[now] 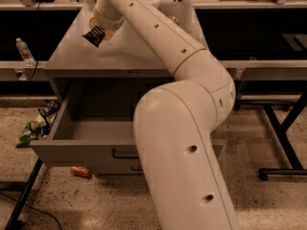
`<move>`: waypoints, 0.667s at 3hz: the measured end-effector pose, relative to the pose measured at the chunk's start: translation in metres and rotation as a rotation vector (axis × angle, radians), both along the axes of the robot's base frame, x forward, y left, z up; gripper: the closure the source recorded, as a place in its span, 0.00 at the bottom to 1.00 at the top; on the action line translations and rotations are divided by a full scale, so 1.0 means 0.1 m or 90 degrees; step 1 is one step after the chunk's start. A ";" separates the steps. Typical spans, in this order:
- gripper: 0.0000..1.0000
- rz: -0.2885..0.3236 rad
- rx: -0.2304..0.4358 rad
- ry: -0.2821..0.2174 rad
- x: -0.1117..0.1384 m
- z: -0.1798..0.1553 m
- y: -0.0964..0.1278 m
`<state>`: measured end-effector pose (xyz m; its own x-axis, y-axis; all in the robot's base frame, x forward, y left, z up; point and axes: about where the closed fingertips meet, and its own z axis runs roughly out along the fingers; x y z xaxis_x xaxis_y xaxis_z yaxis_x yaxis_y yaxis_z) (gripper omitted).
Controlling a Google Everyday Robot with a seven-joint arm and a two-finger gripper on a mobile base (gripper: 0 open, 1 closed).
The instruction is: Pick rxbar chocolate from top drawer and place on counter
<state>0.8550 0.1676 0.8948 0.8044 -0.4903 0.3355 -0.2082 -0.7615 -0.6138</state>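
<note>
Camera view | gripper [99, 28] hung over table [144, 51], left rear | jaws were opening, letting go of snack bar [94, 36], still tilted | drawer [81, 150] stood open | bar judged light, thin, slick-wrapped; best pinched across flat faces mid-length

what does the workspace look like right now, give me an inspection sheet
surface: counter, grey and slightly glossy; the arm hides its right part
job's things: rxbar chocolate tilted, being released over the counter's left; top drawer pulled open
clutter: red packet and green wrappers on the floor; water bottle on the left rail
grippers: gripper opening to release the rxbar chocolate, above the counter
cables: black cable on the floor, lower left
surroundings: speckled floor; black stand at right
</note>
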 end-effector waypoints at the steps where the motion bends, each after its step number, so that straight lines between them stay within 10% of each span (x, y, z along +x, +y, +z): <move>1: 0.35 -0.025 -0.018 -0.006 0.12 -0.08 0.02; 2: 0.12 -0.019 -0.032 0.004 0.13 -0.15 0.05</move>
<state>0.8683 0.1729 0.8800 0.7917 -0.4965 0.3559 -0.2344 -0.7849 -0.5737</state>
